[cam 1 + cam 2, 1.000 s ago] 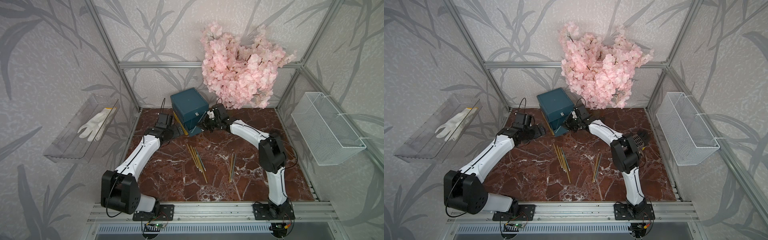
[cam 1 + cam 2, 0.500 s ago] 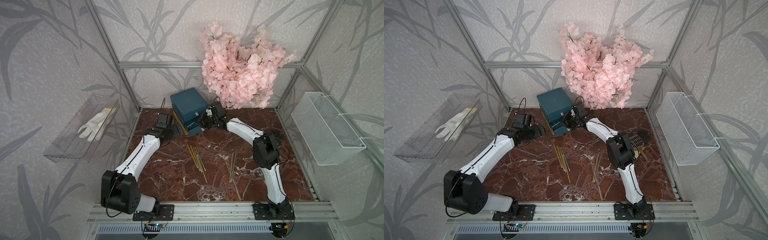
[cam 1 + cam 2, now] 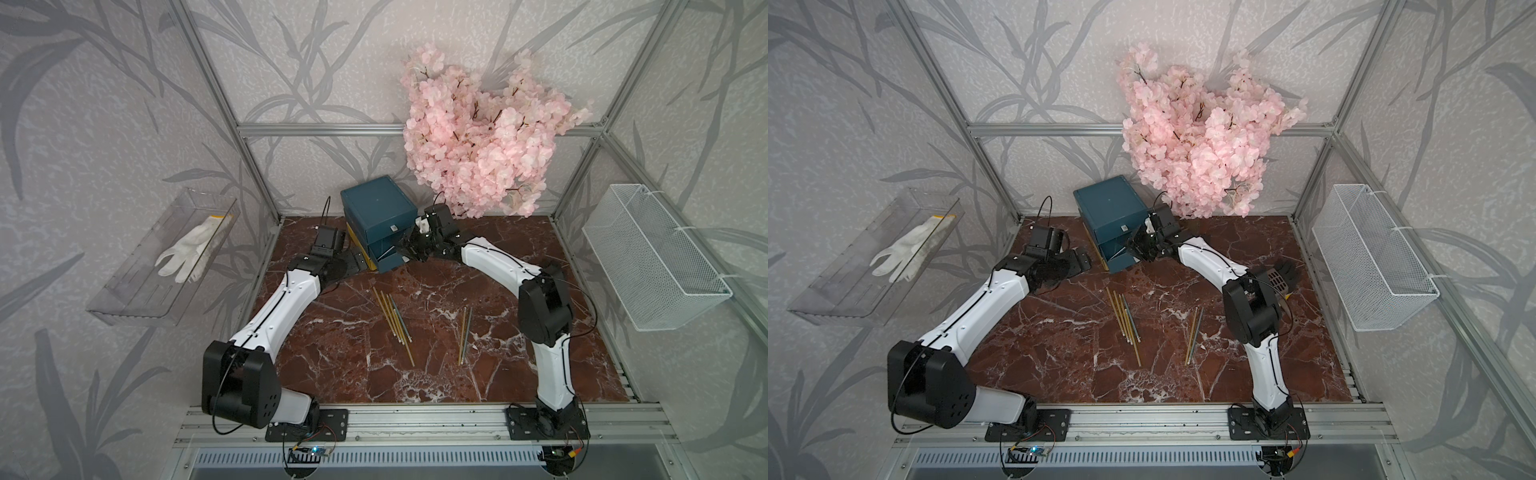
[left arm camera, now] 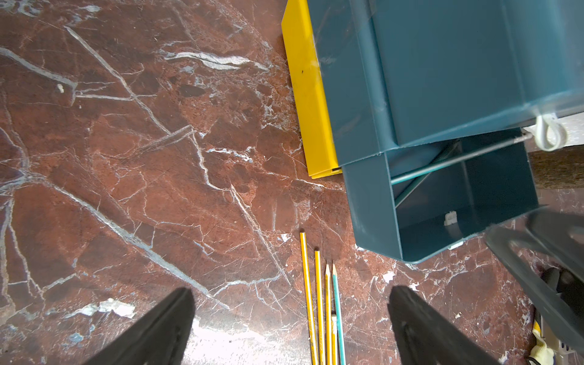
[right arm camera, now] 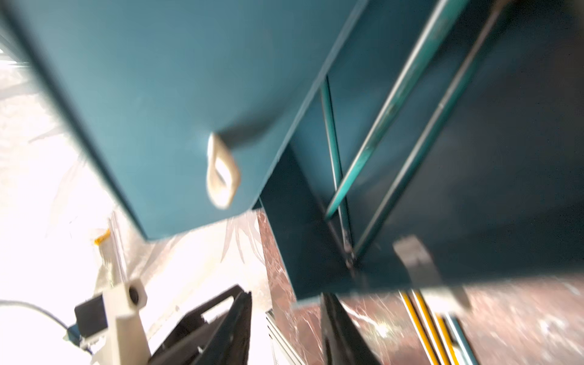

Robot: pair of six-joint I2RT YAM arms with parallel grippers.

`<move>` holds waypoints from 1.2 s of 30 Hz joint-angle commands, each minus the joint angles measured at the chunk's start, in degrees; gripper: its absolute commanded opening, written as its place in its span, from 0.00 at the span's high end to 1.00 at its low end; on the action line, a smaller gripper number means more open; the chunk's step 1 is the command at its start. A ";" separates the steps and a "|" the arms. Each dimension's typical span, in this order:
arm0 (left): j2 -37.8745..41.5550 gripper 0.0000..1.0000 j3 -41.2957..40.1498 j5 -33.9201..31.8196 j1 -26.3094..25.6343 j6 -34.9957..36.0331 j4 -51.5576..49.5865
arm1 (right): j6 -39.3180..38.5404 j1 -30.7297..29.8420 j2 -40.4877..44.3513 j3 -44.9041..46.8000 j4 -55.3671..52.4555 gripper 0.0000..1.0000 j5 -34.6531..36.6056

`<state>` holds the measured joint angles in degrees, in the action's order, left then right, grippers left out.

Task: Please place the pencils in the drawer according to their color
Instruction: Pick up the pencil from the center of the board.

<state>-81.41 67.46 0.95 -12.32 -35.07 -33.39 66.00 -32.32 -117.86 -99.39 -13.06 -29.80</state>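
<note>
The right gripper (image 5: 287,313) hovers at the pulled-out teal drawer (image 4: 373,205) of the dark teal plastic three-drawer chest (image 3: 380,210), jaws parted and empty. Thin teal pencils (image 4: 455,159) lean slantwise inside, so it should back out straight, clear of their raised ends. The left gripper (image 4: 290,292) hangs wide open nearby. Yellow and teal pencils (image 3: 392,324) lie on the red marble tabletop (image 3: 457,374).

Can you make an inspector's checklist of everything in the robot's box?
Surface: red marble table.
Job's things: drawer chest, bottom drawer open with teal pencils inside; a bigger bunch and a smaller pair of pencils lie on the table.
Clutter: dark thing behind the right elbow, unclear what.
Grippers: left gripper open over the table; right gripper open, empty, at the open drawer.
Cables: black cable looping at the left wrist; wires at the bases.
Surroundings: pink blossoms, wire basket, clear tray holding a white glove.
</note>
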 commanded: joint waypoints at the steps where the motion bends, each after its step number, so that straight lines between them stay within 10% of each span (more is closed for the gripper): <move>1: 0.96 0.00 1.40 -1.03 0.10 1.11 -0.87 | -6.35 -0.59 6.91 4.76 -3.98 0.61 0.38; 19: 2.13 0.00 -2.90 0.20 0.10 0.76 1.65 | -23.57 -1.15 33.82 43.24 -28.04 0.60 26.87; 36: 1.65 0.00 -3.39 0.41 0.10 0.30 2.27 | -23.58 -1.21 31.01 48.09 -27.33 0.64 27.08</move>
<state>-80.90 64.60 1.58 -12.32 -34.63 -31.27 42.98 -33.43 -85.47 -49.78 -40.38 -3.42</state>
